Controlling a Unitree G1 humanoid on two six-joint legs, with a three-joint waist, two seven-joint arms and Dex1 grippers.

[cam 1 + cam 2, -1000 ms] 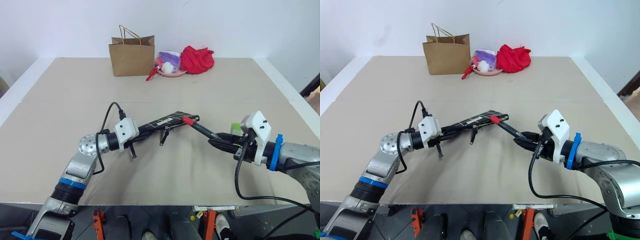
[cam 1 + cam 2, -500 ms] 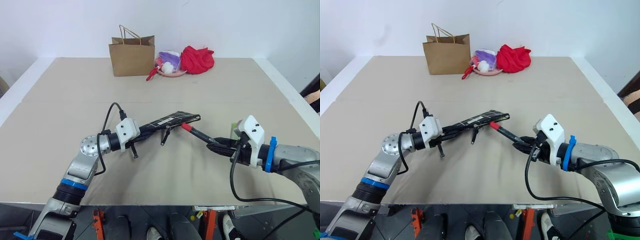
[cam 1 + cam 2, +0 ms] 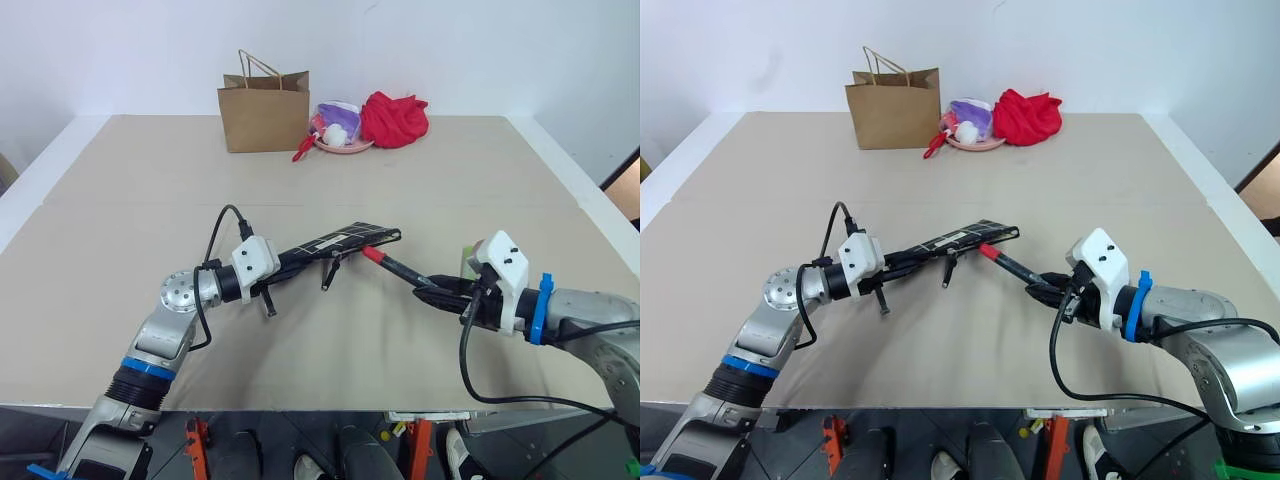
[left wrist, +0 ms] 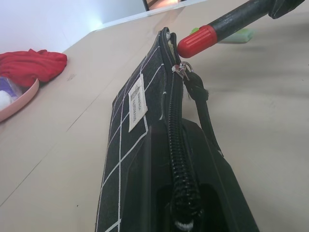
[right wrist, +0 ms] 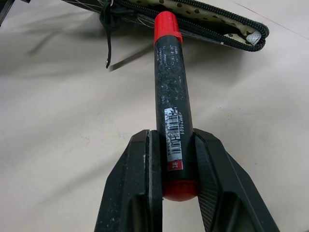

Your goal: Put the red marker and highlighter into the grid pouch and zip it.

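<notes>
My left gripper [image 3: 298, 256] is shut on the near end of the grid pouch [image 3: 346, 238], holding it level above the table with its zipper edge turned toward the right arm. The pouch [image 4: 129, 108] is black with white lines and a small label, and its mouth [image 5: 212, 21] gapes a little, showing a dotted lining. The red marker [image 3: 398, 268], a black barrel with red ends, is clamped in my right gripper [image 5: 172, 136]. Its red tip [image 4: 197, 40] sits just under the pouch's far end, beside the zipper pull. The highlighter [image 3: 467, 256] lies on the table behind my right hand.
At the back of the table [image 3: 130, 200] stand a brown paper bag [image 3: 264, 112], a pink dish [image 3: 343, 143] with small items, and a bunched red cloth [image 3: 394, 118]. The pouch's wrist strap [image 3: 327, 272] dangles below it.
In the first half second my right hand shifted slightly left and the marker's red tip sank from the pouch's end to just below it. Nothing has moved since.
</notes>
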